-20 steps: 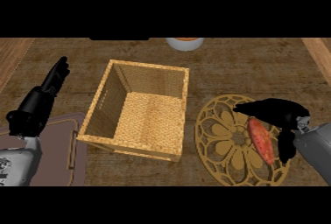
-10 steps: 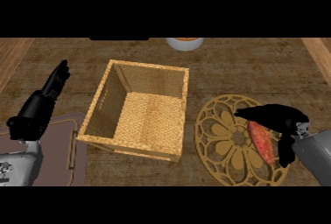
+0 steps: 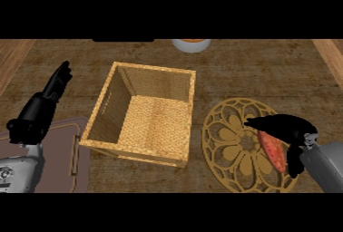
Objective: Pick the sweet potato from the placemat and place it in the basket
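The sweet potato (image 3: 272, 148), reddish-orange and long, lies on the right part of the round gold openwork placemat (image 3: 234, 145). My right hand (image 3: 288, 129) is bent over it, fingers and thumb curling down around its upper end and right side. The lower part of the sweet potato shows between thumb and fingers. The square wicker basket (image 3: 108, 102) stands to the left of the placemat, with nothing inside. My left hand (image 3: 50, 93) rests at the far left with straight fingers pointing up, holding nothing.
A white bowl (image 3: 191, 44) with orange contents sits at the counter's far edge, behind the basket. A dark brown mat (image 3: 64, 156) lies at the lower left under my left forearm. Lighter wood strips border the counter on both sides.
My right hand has lowered and moved left over the sweet potato, its fingers curling closer around it. The left hand has barely shifted.
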`<control>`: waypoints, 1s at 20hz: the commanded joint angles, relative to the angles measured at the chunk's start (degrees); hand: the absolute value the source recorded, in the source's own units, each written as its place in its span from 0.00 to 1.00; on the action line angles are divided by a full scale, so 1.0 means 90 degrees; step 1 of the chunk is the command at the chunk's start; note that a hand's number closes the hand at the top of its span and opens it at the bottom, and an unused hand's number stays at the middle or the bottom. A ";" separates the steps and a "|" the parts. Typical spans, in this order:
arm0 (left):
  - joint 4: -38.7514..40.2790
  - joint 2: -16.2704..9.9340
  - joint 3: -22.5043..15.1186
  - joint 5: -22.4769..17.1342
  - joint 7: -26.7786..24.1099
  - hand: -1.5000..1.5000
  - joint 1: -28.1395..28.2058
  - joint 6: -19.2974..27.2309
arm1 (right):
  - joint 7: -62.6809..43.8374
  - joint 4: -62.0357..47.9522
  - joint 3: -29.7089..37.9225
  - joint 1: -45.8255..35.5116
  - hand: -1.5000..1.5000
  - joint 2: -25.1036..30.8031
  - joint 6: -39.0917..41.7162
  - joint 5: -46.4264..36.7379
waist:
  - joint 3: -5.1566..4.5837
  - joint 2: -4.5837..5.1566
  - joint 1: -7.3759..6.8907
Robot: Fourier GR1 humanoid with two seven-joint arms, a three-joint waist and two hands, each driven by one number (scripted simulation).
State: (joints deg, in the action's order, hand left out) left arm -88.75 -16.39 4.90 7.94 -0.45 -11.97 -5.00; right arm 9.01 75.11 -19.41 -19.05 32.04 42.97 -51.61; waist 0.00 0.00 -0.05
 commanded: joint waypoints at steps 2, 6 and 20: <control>-0.0132 0.0155 0.0055 0.0119 0.0030 0.50 0.0038 0.0040 | 0.0245 -0.0264 0.0168 0.0097 0.00 -0.0254 -0.0092 -0.0361 | 0.0000 0.0000 -0.0006; -0.0429 0.0276 -0.0118 0.0191 0.0135 0.50 0.0302 0.0020 | 0.0701 -0.1109 0.0453 -0.0232 1.00 -0.0207 -0.0250 -0.0309 | 0.0002 0.0006 -0.0045; -0.0017 0.0026 0.0351 0.0026 -0.0158 0.50 0.0115 -0.0293 | 0.0689 -0.1036 0.0518 -0.0079 1.00 -0.0808 -0.1828 -0.1189 | 0.0000 0.0004 -0.0010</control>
State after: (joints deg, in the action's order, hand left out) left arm -89.85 -15.41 6.76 8.35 -0.13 -11.56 -7.20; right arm 17.90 67.65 -15.95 -21.30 27.57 30.87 -60.75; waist -0.76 -0.76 -0.20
